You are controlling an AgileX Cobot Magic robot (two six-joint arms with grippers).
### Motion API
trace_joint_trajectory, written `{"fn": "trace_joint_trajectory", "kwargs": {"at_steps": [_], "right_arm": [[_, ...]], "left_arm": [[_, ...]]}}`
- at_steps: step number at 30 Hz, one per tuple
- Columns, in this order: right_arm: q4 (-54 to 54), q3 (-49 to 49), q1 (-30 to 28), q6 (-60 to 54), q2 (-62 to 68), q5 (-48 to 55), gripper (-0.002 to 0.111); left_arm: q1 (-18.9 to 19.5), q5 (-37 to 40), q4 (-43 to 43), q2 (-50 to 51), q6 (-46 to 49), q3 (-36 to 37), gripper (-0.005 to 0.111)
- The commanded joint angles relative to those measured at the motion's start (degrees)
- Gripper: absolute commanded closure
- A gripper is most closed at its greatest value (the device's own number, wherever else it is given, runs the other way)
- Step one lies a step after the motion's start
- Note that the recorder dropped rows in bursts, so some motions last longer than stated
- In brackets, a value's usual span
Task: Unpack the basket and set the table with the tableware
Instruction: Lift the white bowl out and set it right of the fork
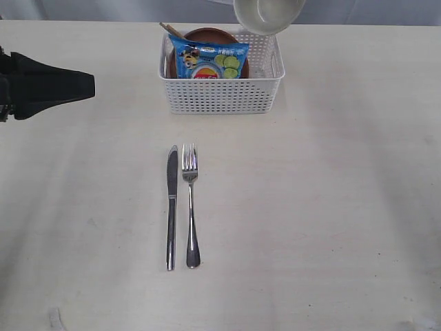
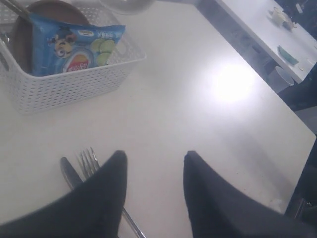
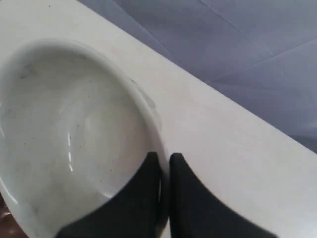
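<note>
The cream bowl hangs tilted in the air above the right end of the white basket. My right gripper is shut on the bowl's rim, one finger inside and one outside; the gripper itself is out of the exterior view. The basket holds the reddish-brown plate, chopstick ends and a blue chip bag. A steel knife and fork lie side by side on the table. My left gripper is open and empty, above the table's left edge.
The left arm's dark body hovers at the table's left edge. In the left wrist view the table's far edge drops to a floor with another white table beyond.
</note>
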Motion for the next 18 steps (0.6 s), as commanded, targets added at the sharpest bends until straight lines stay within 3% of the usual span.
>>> {"fn": "trace_joint_trajectory", "kwargs": {"at_steps": [1,5,12,18], "right_arm": [[-0.4,-0.2,-1.0,0.2,-2.7,3.1,0.109],[6.2,-0.1,-4.0,-0.4,-4.8,5.9,0.109],[31.2,0.9,-12.7,-7.8,-8.8,11.8,0.109],[39.4,13.7,-17.3,-10.2,-17.4,11.8,0.109]], "left_arm": [[0.1,0.6,-0.2,0.0,-0.3,0.3,0.07],[0.1,0.6,-0.1,0.0,-0.3,0.3,0.07],[0.1,0.6,0.1,0.0,-0.3,0.3,0.07],[0.1,1.0,0.1,0.0,-0.3,0.3,0.07]]}}
